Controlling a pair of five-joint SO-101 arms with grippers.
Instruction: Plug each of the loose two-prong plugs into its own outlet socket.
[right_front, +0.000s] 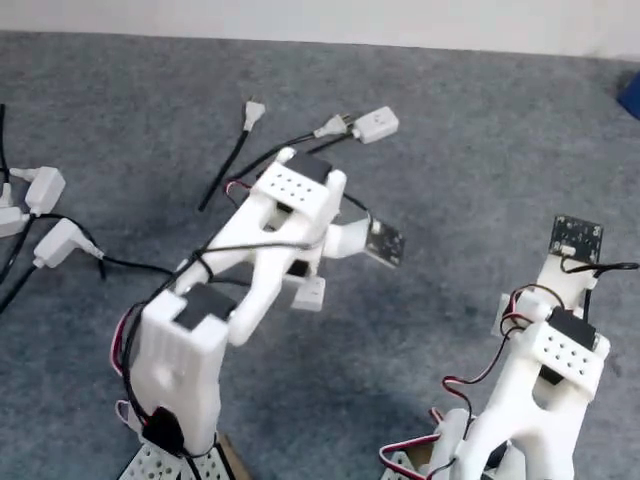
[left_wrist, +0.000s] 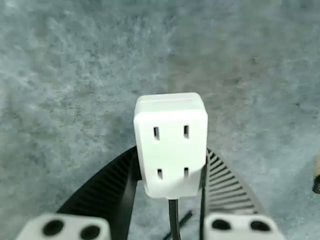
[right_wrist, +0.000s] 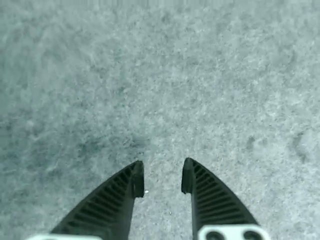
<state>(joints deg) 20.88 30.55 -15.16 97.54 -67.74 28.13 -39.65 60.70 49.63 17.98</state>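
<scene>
Grey carpet (right_front: 480, 150) covers the whole work surface, texture even. A pale strip (right_front: 300, 20) runs along the far edge. A blue object (right_front: 630, 95) sits at the far right, cut off by the frame.

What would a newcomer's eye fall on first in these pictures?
The white plastic outlet socket with four slots, clamped in the left gripper over grey carpet. Then the right gripper, open and empty, and a loose white plug on a black cord beyond the left arm.
</scene>
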